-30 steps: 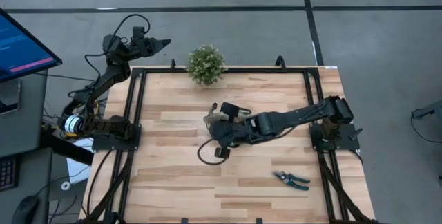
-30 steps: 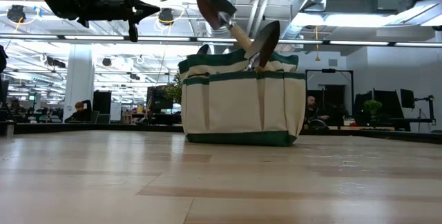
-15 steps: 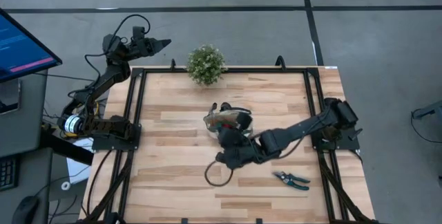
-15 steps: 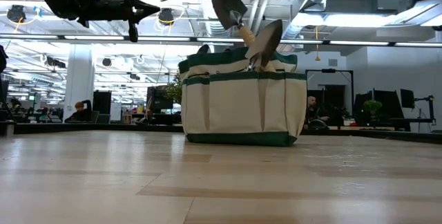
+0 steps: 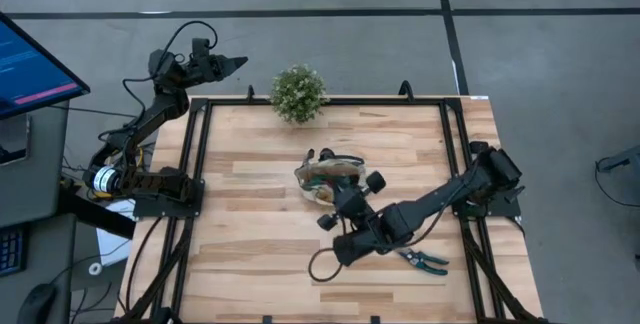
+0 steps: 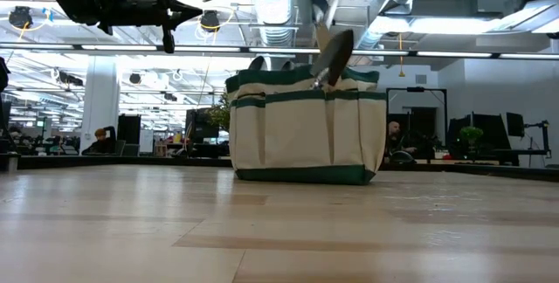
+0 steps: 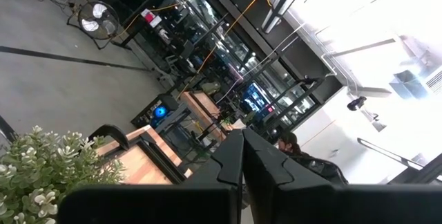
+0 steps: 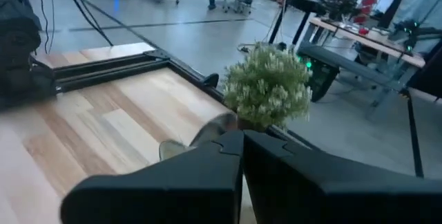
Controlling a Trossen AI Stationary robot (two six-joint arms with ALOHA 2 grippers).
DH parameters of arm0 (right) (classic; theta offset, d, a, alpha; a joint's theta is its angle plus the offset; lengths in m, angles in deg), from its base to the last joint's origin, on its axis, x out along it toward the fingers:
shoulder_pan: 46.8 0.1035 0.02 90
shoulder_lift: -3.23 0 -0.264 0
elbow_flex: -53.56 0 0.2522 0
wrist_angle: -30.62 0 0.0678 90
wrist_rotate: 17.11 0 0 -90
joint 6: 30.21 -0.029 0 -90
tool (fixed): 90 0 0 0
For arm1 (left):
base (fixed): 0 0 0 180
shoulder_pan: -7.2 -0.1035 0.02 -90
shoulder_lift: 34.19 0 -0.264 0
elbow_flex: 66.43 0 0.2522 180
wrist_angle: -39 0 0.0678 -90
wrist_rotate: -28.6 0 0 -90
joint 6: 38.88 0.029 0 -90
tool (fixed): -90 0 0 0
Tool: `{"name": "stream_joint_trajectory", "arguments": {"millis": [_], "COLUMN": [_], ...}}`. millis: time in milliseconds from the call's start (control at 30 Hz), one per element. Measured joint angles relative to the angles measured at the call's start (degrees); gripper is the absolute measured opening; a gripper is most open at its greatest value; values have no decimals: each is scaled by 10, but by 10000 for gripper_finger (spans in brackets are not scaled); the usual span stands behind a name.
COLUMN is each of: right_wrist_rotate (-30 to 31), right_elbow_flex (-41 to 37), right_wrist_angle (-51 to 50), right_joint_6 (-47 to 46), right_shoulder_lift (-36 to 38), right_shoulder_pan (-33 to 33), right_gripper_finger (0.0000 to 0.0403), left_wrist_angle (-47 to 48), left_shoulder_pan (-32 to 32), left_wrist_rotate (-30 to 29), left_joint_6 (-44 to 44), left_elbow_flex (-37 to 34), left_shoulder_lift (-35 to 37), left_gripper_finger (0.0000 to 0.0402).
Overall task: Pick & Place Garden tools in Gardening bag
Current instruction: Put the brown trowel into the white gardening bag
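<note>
The gardening bag (image 5: pixel 322 169), beige with green trim (image 6: pixel 306 130), stands on its base mid-table. A trowel blade (image 6: pixel 336 54) sticks up out of it, with a thinner pale strip (image 6: pixel 321 30) beside it. My right gripper (image 5: pixel 335 196) is shut at the bag's near side and points toward the far edge. In the right wrist view (image 8: pixel 242 140) a grey trowel blade (image 8: pixel 213 131) shows just past the fingertips. The teal-handled pruning shears (image 5: pixel 422 259) lie flat on the table near the right front. My left gripper (image 5: pixel 240 62) waits shut, raised beyond the table's far left corner. My right gripper's shut fingertips stand level, right beside the grey blade (image 8: pixel 213 131) of a trowel that sticks up out of the bag. I cannot tell whether they touch it, because the fingers themselves hide the spot.
A bushy potted plant (image 5: pixel 298 92) stands at the far edge, just behind the bag. A monitor (image 5: pixel 35 69) stands off the table's left side. The black frame rails (image 5: pixel 200 164) run along the table's sides. Bare wood lies left of and in front of the bag.
My right gripper, shut throughout, has risen a little at the bag and turned, so that it now points at the far edge. The trowel blade that stood high over the bag has shifted across toward the other blade and now shows only as a thin strip.
</note>
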State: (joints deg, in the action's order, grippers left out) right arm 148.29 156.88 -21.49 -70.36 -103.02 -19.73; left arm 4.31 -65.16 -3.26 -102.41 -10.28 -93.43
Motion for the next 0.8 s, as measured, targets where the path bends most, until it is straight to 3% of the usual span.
{"name": "stream_joint_trajectory", "arguments": {"millis": [367, 600, 800], "right_wrist_rotate": [67, 98, 105], "right_elbow_flex": [-37, -40, -92], "right_wrist_angle": [-27, -202, -200], "right_joint_6": [-111, -371, -462], "right_shoulder_lift": [-1, -10, -10], "right_shoulder_pan": [18, 29, 35], "right_gripper_finger": [0, 0, 0], "left_wrist_angle": [0, 0, 0], "left_shoulder_pan": [0, 0, 0], "left_wrist_rotate": [0, 1, 1], "left_joint_6": [0, 0, 0], "left_elbow_flex": [0, 0, 0], "left_shoulder_lift": [0, 0, 0], "left_gripper_finger": [8, 8, 8]}}
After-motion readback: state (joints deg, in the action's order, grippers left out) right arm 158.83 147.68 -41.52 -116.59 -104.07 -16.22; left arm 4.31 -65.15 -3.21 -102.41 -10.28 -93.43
